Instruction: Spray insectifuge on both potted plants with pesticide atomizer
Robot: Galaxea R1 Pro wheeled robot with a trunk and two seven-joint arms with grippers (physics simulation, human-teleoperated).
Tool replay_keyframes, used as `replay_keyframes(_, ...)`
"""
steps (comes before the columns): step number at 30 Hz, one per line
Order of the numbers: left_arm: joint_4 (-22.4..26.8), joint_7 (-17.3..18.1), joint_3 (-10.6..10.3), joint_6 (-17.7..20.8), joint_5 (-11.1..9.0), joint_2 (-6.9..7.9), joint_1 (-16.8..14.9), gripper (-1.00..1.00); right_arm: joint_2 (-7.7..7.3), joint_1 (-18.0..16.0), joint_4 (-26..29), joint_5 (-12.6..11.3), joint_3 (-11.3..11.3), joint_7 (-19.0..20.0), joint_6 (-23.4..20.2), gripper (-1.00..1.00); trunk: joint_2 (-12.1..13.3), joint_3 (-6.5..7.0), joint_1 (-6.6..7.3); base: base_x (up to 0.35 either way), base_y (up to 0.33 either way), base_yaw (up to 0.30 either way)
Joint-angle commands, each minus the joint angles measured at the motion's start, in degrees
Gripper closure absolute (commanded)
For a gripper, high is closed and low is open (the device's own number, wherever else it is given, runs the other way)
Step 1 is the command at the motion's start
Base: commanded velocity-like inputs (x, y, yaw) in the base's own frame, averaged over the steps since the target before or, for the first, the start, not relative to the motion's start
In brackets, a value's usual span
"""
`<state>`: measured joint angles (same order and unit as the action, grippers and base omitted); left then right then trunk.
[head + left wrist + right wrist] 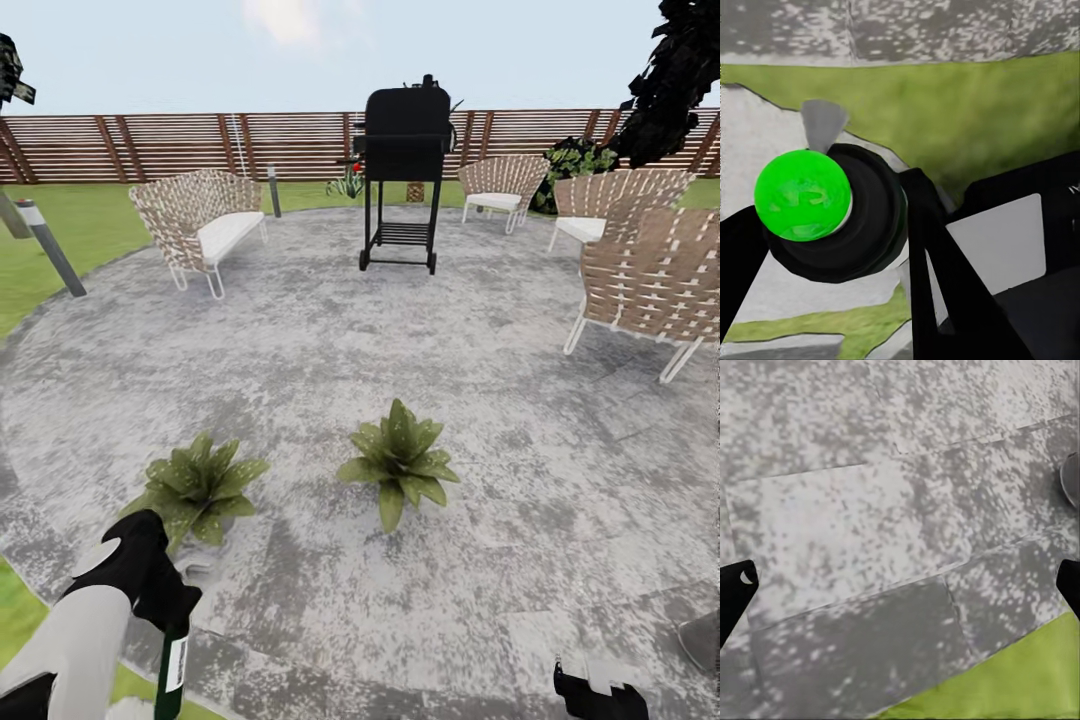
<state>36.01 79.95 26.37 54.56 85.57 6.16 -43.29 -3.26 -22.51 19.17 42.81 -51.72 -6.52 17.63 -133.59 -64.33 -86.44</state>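
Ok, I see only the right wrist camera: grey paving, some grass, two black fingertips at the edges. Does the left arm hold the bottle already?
Observer: Yes. In the head view the left gripper is shut on the pesticide atomizer, which hangs below it with the white label showing.
Operator: And where are the plants?
Observer: Both potted plants stand on the round patio: the left potted plant just beyond the left gripper, the right potted plant near the centre.
Operator: Which way does the nozzle point?
Observer: The left wrist view looks straight onto the bright green tip, with grass and paving behind it.
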Motion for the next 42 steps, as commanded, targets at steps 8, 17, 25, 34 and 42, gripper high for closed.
replay_keyframes(8,-0.63,-5.09,0.25,-7.88,-0.64,0.01,-0.01,1.0,-0.09,-0.07,-0.43,0.7,-0.4,-0.06,0.22,-1.0,-0.02,-0.04,0.05,-0.337,0.129,0.0)
replay_keyframes(17,-1.0,-7.3,0.6,-36.98,-9.64,0.15,3.45,1.0,0.03,-0.19,-3.57,14.04,8.19,1.09,0.36,-1.0,-0.02,-0.04,0.05,-0.337,0.109,0.0)
replay_keyframes(25,-2.74,-6.71,0.63,-50.3,-9.82,-0.44,3.62,1.0,0.09,-2.7,7.23,15.39,13.75,30.28,0.18,-1.0,-0.02,-0.04,0.05,-0.323,0.103,0.0)
replay_keyframes(34,-2.71,0.35,-1.92,-51.16,-9.16,-7.02,2.59,1.0,0.61,-10.89,18.32,15.38,17.26,63.15,-0.04,-1.0,-0.02,-0.04,0.05,-0.071,0.03,0.0)
replay_keyframes(42,-0.14,2.25,-3.94,-48.55,-7.23,-6.88,0.62,1.0,1.09,-11.76,20.22,16.59,15.61,65.02,0.05,-1.0,-0.02,-0.04,0.05,0.0,0.0,0.0)
